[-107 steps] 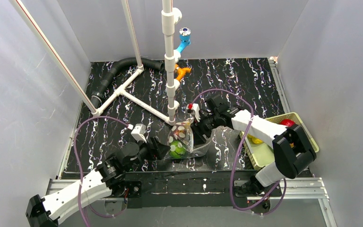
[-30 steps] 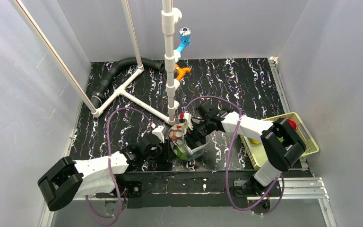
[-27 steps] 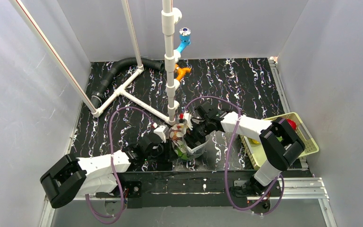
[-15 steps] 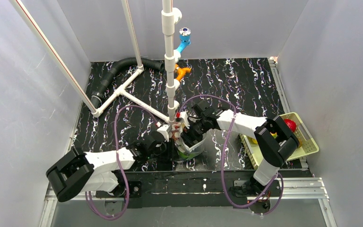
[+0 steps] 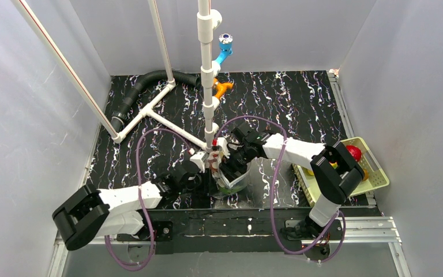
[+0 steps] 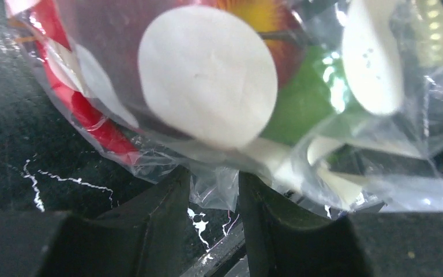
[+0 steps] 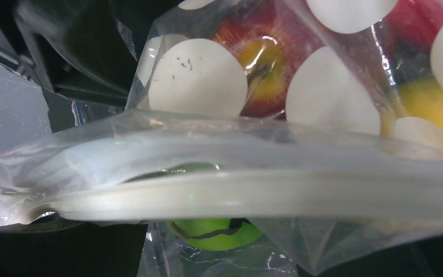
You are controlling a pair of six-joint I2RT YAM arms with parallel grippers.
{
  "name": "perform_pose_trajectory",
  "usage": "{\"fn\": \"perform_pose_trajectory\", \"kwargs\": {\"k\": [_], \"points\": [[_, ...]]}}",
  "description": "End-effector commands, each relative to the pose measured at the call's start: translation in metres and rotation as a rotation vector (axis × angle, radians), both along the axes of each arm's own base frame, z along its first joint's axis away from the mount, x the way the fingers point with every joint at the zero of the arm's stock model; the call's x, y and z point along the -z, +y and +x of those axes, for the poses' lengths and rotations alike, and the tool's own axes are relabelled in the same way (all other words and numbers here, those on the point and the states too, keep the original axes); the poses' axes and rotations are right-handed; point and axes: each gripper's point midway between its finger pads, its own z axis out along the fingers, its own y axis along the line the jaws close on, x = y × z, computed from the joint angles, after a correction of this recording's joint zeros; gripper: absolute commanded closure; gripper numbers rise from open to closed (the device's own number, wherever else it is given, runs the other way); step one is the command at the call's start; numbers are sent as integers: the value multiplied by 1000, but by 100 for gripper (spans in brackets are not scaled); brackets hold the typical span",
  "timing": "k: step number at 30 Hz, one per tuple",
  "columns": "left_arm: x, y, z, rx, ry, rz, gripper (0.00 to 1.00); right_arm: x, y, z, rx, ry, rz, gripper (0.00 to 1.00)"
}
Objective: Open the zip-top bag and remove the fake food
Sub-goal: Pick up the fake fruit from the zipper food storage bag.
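Lying near the table's (image 5: 127,161) front edge, the zip-top bag (image 6: 207,86) is not pinched in the left gripper (image 6: 213,182), whose fingers are apart. Beyond, the right gripper (image 5: 231,166) is wide open. Film is judged soft, slippery; its stiffer zip edge is best gripped.

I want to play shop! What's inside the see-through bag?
A red-yellow apple, a green fruit and something yellow show through the bag. White dots and crinkles hide the rest.
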Motion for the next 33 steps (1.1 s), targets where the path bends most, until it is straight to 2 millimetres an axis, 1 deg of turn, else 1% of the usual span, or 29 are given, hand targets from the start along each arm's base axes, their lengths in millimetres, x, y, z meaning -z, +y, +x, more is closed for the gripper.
{"fn": "perform_pose_trajectory", "kwargs": {"k": [1,5,11,18,22,26,33], "points": [[-7,16,5,-68,-55,-4,64,-21,-6,12,-9,-114,19,86],[-4,31,4,-114,-68,11,64,-35,-13,9,-45,-124,52,88],[-9,42,5,-144,-91,9,64,-55,-20,1,-82,-105,123,89],[-13,45,5,-152,-100,3,64,-75,-26,-8,-129,-59,204,89],[-17,44,5,-150,-105,-4,63,-79,-31,-7,-135,-76,204,89],[-20,45,4,-153,-112,-10,62,-88,-37,-6,-135,-64,226,89],[-21,47,4,-157,-116,-16,60,-98,-41,-9,-152,-51,268,88]]}}
